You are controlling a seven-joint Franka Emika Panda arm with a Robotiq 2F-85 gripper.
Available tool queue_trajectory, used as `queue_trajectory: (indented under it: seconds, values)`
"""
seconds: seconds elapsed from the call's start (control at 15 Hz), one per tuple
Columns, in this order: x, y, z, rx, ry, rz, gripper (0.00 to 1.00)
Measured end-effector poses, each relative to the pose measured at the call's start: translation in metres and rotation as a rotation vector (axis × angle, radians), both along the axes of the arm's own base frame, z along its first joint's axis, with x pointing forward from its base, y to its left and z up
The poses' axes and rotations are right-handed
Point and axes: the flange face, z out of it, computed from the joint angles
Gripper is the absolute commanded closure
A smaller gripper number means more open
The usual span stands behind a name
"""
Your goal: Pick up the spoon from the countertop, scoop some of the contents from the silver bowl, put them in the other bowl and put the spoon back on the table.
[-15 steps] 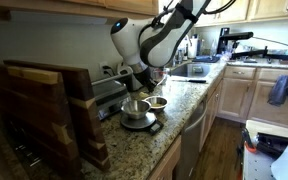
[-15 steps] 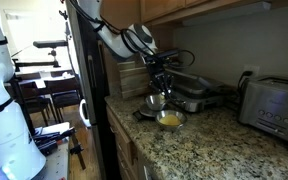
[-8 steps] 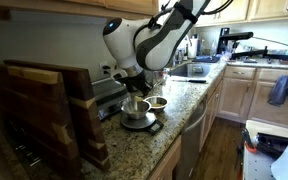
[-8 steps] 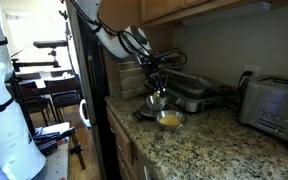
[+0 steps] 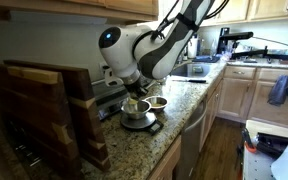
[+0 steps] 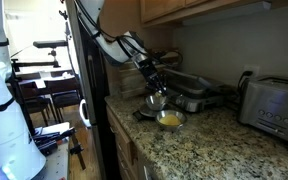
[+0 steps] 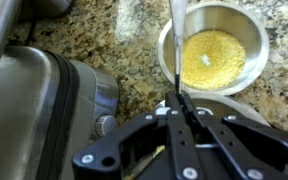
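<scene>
In the wrist view my gripper is shut on the thin handle of the spoon, which runs up past the rim of a silver bowl of yellow grains. A second bowl lies under my fingers, mostly hidden. In both exterior views the two bowls stand side by side: one on a low dark base under my gripper, the other on the granite counter beside it. They also show in an exterior view, with my gripper above them.
Thick wooden cutting boards stand on edge at the counter's near end. A silver grill appliance sits behind the bowls and fills the left of the wrist view. A toaster stands further along. The counter edge drops off beside the bowls.
The arm has swung and tilted over the bowls; the wrist has turned, with the spoon still held. The bowls have not moved.
</scene>
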Motion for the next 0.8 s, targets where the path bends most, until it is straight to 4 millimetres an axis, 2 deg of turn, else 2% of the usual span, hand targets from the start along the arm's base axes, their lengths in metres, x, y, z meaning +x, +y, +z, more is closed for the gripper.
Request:
queue_trajectory:
  seconds: [0.2,0.8]
  values:
    - [-0.001,0.005,-0.002,-0.032,-0.066,0.012,0.97]
    - [-0.019,0.000,-0.024,-0.094,-0.190,0.023,0.97]
